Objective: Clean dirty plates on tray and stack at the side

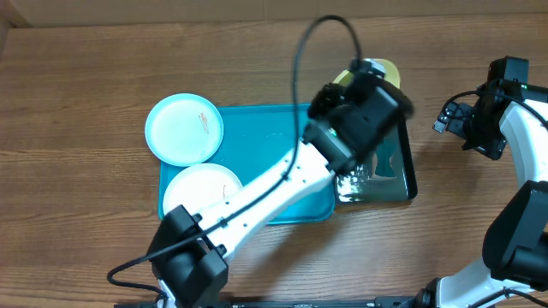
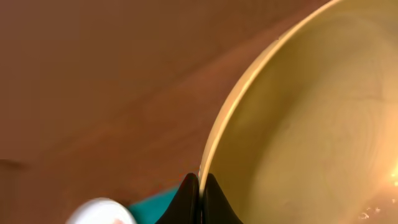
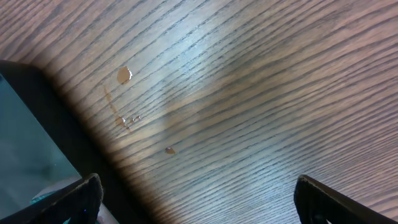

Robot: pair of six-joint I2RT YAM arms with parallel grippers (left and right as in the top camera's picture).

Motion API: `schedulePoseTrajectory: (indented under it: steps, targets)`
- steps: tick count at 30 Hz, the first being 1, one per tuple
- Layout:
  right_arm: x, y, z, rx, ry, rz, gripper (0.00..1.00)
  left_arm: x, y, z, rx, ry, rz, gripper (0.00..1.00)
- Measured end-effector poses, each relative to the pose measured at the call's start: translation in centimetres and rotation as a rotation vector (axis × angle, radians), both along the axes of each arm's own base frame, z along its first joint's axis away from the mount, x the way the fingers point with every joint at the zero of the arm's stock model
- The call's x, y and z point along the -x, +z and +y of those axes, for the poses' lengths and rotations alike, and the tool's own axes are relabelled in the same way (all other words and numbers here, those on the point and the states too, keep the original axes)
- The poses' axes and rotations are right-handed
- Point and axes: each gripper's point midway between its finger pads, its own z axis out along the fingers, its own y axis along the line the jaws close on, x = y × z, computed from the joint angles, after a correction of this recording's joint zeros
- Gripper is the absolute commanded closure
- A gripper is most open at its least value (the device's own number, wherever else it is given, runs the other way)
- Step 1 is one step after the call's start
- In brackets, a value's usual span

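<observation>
left end effector (image 2: 200, 182): clamps yellow plate (image 2: 311, 124) rim | glossy, possibly wet | right end effector (image 3: 198, 190): spread wide, empty

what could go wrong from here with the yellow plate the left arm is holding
1. The left claw pinches the yellow plate only at its thin rim, so it may slip or swing loose.
2. Drops already lie on the table beside the black tray, so carrying the plate across may drip more.
</observation>
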Motion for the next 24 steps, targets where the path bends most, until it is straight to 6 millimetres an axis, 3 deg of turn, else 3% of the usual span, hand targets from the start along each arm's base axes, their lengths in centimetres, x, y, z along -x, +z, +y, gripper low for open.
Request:
schedulePoseTrajectory:
  steps: [5,11,17,24]
  targets:
    - [0.0,0.0,0.0,0.0,0.0,0.0,0.0,1.5,3.7,-2.1,-0.117,-0.011,-0.164,0.96]
    - [0.0,0.0,0.0,0.0,0.0,0.0,0.0,3.1,6.2,-4.0,-0.199,-0.04,-0.252,0.96]
    - [0.0,0.0,0.0,0.0,0.0,0.0,0.0,3.1,8.5,-3.6,-0.224,0.015,-0.322,0.96]
    - [0.0,0.0,0.0,0.0,0.0,0.0,0.0,3.1,9.1,-3.1,-0.236,0.047,-0.338,0.96]
